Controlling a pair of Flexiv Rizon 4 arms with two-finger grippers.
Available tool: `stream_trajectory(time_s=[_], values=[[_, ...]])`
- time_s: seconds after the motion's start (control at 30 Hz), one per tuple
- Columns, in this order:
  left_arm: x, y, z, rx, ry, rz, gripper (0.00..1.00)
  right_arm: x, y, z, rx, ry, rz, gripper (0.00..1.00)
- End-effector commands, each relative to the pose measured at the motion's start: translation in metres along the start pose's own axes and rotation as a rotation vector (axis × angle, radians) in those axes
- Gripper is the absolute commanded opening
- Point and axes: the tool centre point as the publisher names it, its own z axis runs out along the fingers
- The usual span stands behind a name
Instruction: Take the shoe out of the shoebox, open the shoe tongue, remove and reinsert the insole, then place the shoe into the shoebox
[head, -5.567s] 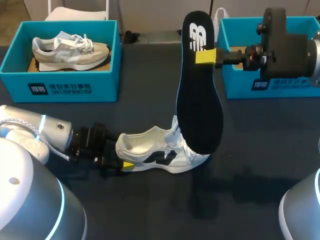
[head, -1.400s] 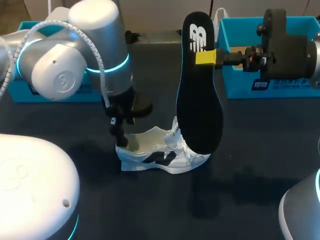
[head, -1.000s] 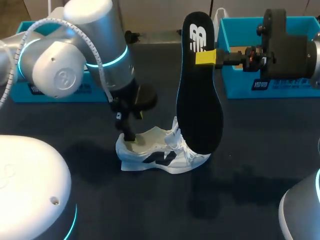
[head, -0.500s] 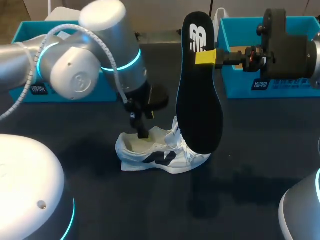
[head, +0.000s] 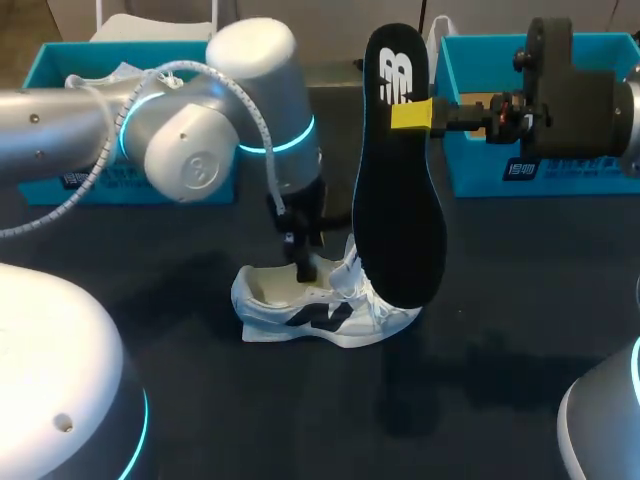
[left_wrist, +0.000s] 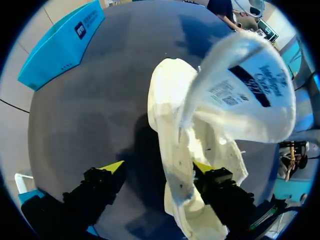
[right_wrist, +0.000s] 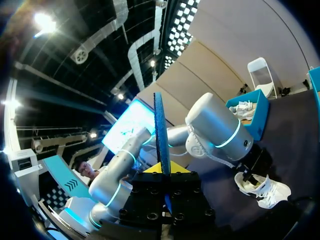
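The right claw (right_wrist: 163, 169) grips a thin dark insole (right_wrist: 161, 130) between its yellow tips, and the insole stands upright, seen edge-on. Ahead of it, the silver left arm (right_wrist: 215, 127) bends down over the dark table (right_wrist: 295, 145), its black end at a white shoe (right_wrist: 263, 190) lying there. Behind that arm sits a blue shoebox (right_wrist: 256, 120) with another shoe inside.

My worktop (head: 520, 300), dark and matte, one plain flat surface, lit from above, soft shadows lying across its middle, same dark grey at my left wrist.
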Motion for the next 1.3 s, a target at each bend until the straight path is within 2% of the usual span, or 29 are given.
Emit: stream_trajectory(time_s=[0.03, 0.1, 0.13, 0.17, 0.33, 0.37, 0.7, 0.8, 0.9, 1.03, 1.23, 1.3], values=[[0.002, 0.002, 0.008, 0.010, -0.002, -0.002, 0.49, -0.001, 0.001, 0.003, 0.001, -0.001, 0.001, 0.00], [0.002, 0.003, 0.010, 0.012, 0.000, -0.010, 0.46, -0.001, 0.001, 0.003, 0.001, -0.001, 0.001, 0.00], [0.002, 0.004, 0.011, 0.013, 0.002, -0.011, 0.34, -0.001, 0.001, 0.003, 0.001, -0.001, 0.001, 0.00], [0.002, 0.004, 0.012, 0.012, 0.006, -0.013, 0.27, -0.001, 0.001, 0.003, 0.001, -0.001, 0.001, 0.00], [0.004, 0.007, 0.015, 0.017, 0.024, -0.022, 0.13, -0.001, 0.001, 0.003, 0.001, -0.001, 0.001, 0.00], [0.005, 0.007, 0.016, 0.019, 0.029, -0.021, 0.00, -0.001, 0.001, 0.003, 0.001, -0.001, 0.001, 0.00], [0.007, 0.008, 0.005, 0.059, 0.127, 0.090, 0.00, -0.001, 0.001, 0.003, 0.001, -0.001, 0.001, 0.00], [0.001, 0.005, 0.001, 0.039, 0.190, 0.164, 0.00, -0.001, 0.001, 0.003, 0.001, -0.001, 0.001, 0.00], [0.000, 0.002, -0.007, 0.056, 0.300, 0.237, 0.00, -0.001, 0.001, 0.003, 0.001, -0.001, 0.001, 0.00], [0.008, -0.002, -0.019, 0.026, 0.346, 0.422, 0.00, -0.001, 0.001, 0.003, 0.001, -0.001, 0.001, 0.00], [0.011, -0.001, -0.034, -0.035, 0.327, 0.727, 0.00, -0.001, 0.001, 0.003, 0.001, -0.001, 0.001, 0.00], [0.012, 0.001, -0.041, -0.030, 0.329, 0.848, 0.00, -0.001, 0.001, 0.003, 0.001, -0.001, 0.001, 0.00]])
